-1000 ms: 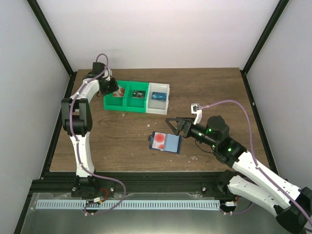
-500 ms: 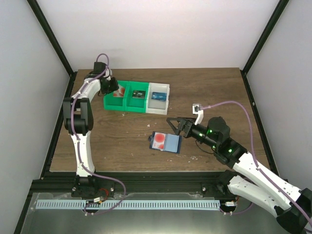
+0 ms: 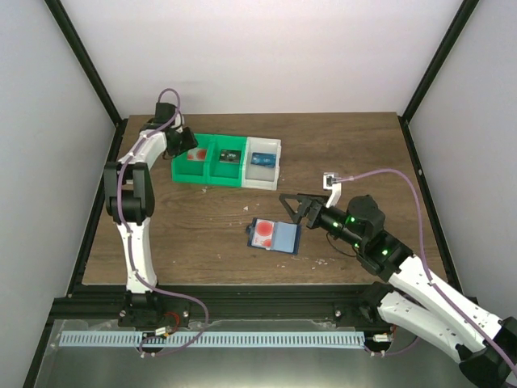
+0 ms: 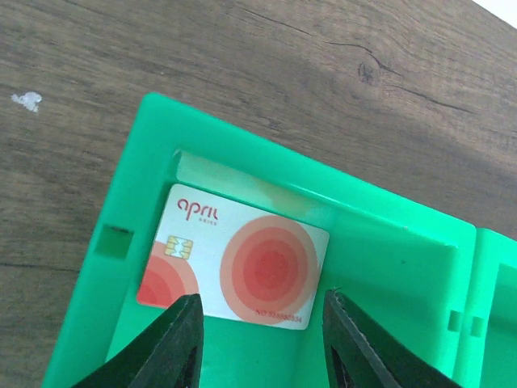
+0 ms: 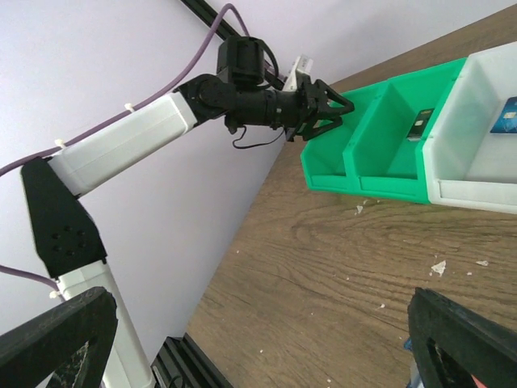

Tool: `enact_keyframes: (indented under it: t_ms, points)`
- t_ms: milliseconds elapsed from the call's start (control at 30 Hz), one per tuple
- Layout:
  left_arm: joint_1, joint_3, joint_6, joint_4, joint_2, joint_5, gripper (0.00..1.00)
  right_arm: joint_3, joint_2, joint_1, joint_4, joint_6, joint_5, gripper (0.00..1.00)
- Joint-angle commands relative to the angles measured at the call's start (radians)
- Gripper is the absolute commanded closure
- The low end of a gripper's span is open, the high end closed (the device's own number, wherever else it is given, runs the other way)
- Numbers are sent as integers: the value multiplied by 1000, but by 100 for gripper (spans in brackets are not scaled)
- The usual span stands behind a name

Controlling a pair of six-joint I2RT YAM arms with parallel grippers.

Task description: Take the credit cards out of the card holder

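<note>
Wooden table [image 4: 266, 56] bears green bin [image 4: 388, 259] holding "april" card [image 4: 234, 257].

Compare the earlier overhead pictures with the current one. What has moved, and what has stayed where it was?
The right gripper, open, drew back slightly to the right, away from the card holder. The left gripper released a credit card. The left gripper is opening above the credit card lying in the green bin. The card holder has not moved and still has a red-spotted card in it.
</note>
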Motion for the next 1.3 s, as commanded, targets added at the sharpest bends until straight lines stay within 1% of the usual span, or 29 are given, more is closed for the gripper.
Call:
enact_keyframes:
  t_ms: [0,200,400,467,600,667,767,833,900,933,1000,1067,1167,1267]
  points:
    - [-5,-38,-13,59,-86,-15,56,14,3,4,-30,-22,26,0]
    - [-8,-43,4,59,-116,18,54,20,20,4,-54,-14,19,0]
    - [-12,-74,43,25,-193,76,49,3,31,4,-97,-2,29,0]
    - [-13,-119,51,2,-221,102,48,4,44,4,-109,-8,22,0]
    - [-20,-243,44,48,-330,195,48,14,74,4,-145,-16,32,0]
    - [-27,-304,39,68,-380,252,49,14,89,4,-151,-17,31,1]
    - [-47,-403,24,114,-457,310,54,10,120,3,-140,-23,11,4]
    - [-69,-470,19,134,-507,325,55,10,141,3,-136,-19,0,8]
    - [-97,-505,21,128,-540,320,56,4,163,4,-128,-15,-6,12]
    - [-111,-519,22,123,-553,324,57,1,170,3,-125,-13,-10,17]
    - [-140,-542,25,113,-574,357,61,-11,182,4,-110,-4,-16,28]
    - [-184,-570,28,107,-598,366,62,-20,195,3,-90,2,-27,38]
    - [-238,-629,19,121,-640,359,62,-18,233,3,-86,4,-29,42]
    - [-273,-705,-12,177,-671,408,64,2,280,4,-103,-3,-15,49]
